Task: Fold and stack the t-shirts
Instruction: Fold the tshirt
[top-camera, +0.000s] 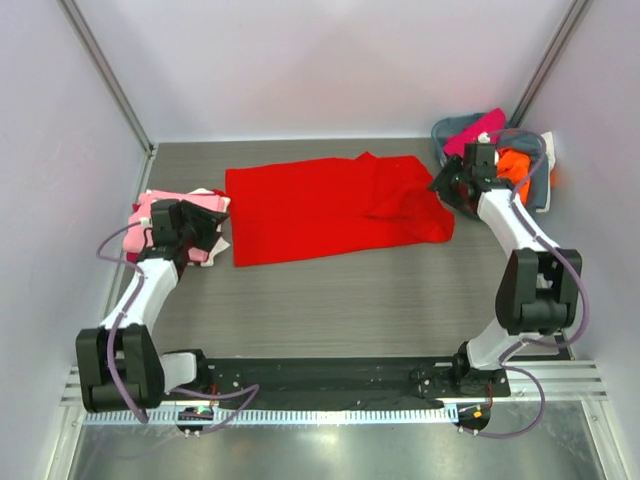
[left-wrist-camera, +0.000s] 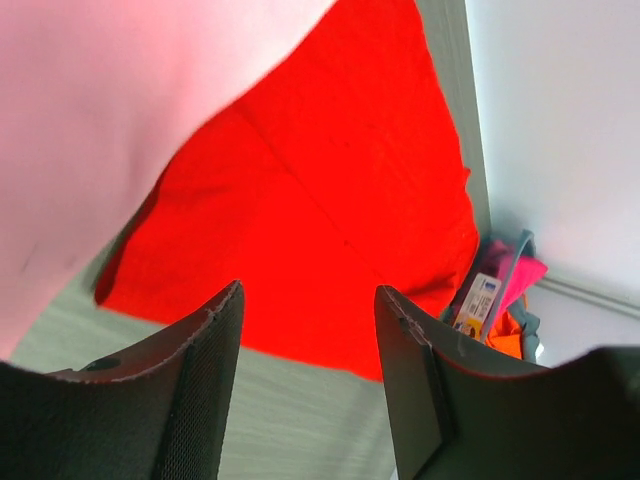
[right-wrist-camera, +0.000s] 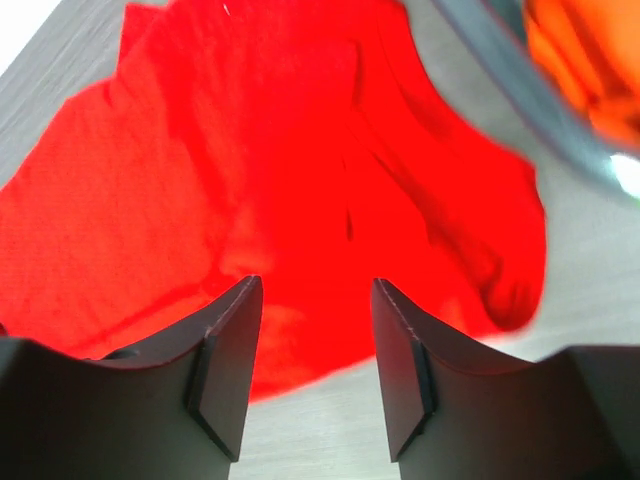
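The bright red short-sleeved cloth t-shirt (top-camera: 330, 205) is lying spread across the middle of the grey wood-grain table (top-camera: 350, 300). Its left side is lying flat in a rough rectangle, and its right end is bunching into soft creases. The left gripper (left-wrist-camera: 310, 295) is hovering off the shirt's left edge, next to the small stack of folded pink and white shirts (top-camera: 150, 208), its jaws standing apart with nothing between them. The right gripper (right-wrist-camera: 315, 285) is hanging off the shirt's right end, close to the grey-blue basket (top-camera: 455, 130) that is holding crumpled magenta and orange shirts (top-camera: 512, 162); its jaws are likewise spread and gripping nothing. Judging from this, the red shirt is sitting midway through its folding: laid out, but not yet compact enough for the pile. The next move is probably calling for both arms descending to the cloth and pinching matching edges or corners. The rumpled right end is asking for care, so that only the intended layers are caught. One side is then needing an even carry over the other before the bundle is going onto the pink stack.
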